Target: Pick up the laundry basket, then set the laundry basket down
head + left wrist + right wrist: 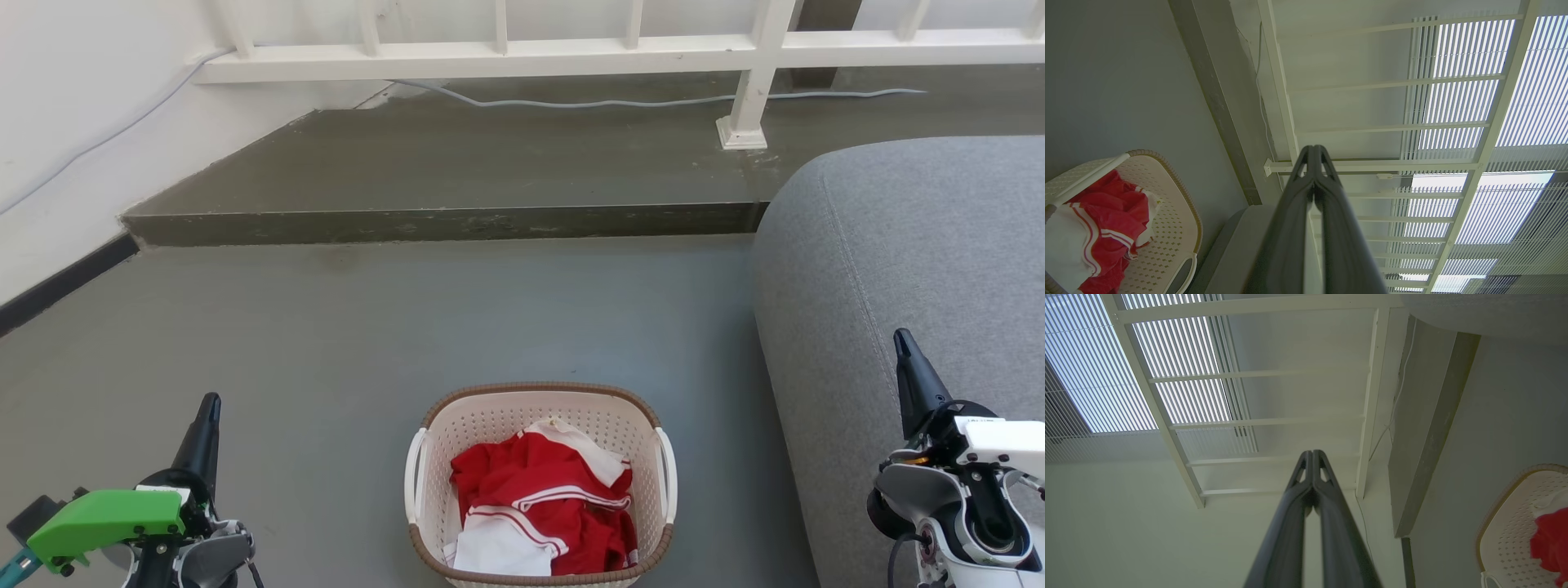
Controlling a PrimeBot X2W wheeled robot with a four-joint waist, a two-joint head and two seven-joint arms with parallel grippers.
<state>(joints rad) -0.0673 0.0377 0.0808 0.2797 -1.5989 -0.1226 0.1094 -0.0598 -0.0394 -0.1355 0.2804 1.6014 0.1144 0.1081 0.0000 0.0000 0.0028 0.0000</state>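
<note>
Cream basket of red clothes sits on the floor. Left gripper and right gripper are closed, empty.

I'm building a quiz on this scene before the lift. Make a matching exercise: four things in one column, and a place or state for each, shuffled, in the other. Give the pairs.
Column one
1. laundry basket
2. left gripper
3. right gripper
4. sofa

Column two
A. grey, along the right side of the head view
B. shut, lower right of the head view
C. on the floor, red and white clothes inside
D. shut, lower left of the head view

Pairs: 1-C, 2-D, 3-B, 4-A
</note>
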